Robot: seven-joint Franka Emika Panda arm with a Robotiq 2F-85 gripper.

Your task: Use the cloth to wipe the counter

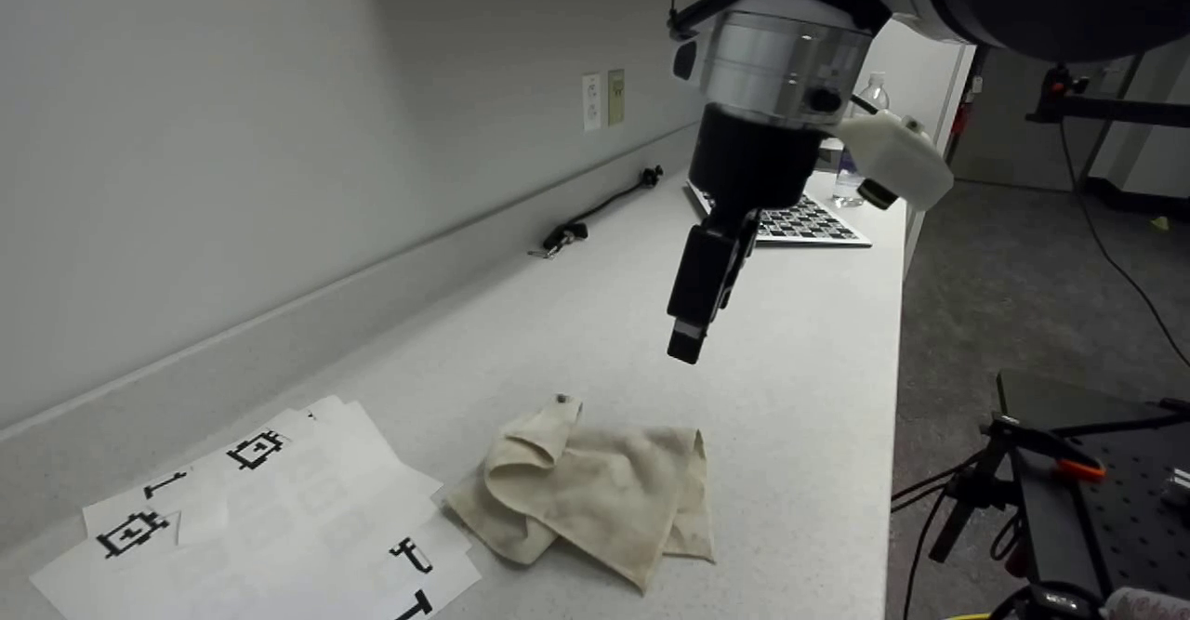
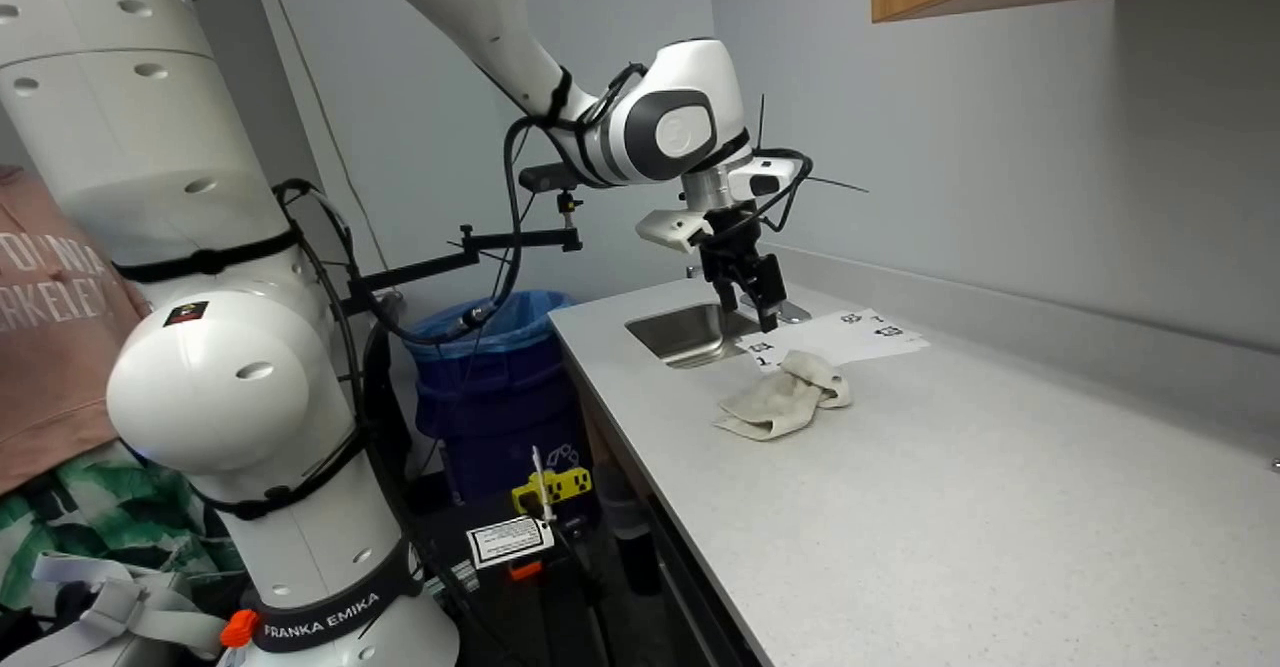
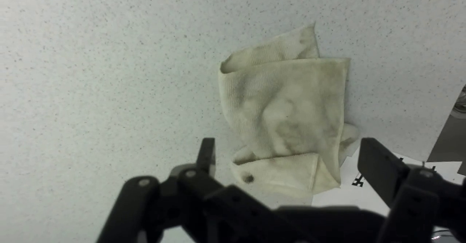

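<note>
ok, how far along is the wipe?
Done: no step evident; the cloth lies loosely folded on the counter. In hand: probably grasp setup; the jaws hang open above the counter, clear of the cloth. Left: grasping and wiping, since the cloth is unheld.

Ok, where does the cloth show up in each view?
In an exterior view: cloth at lower centre, marked sheets to its left.
In an exterior view: cloth right of centre, marked sheets above it.
In the wrist view: cloth right of centre, marked sheets at lower right.
Shared landmark: the marked sheets.
</note>
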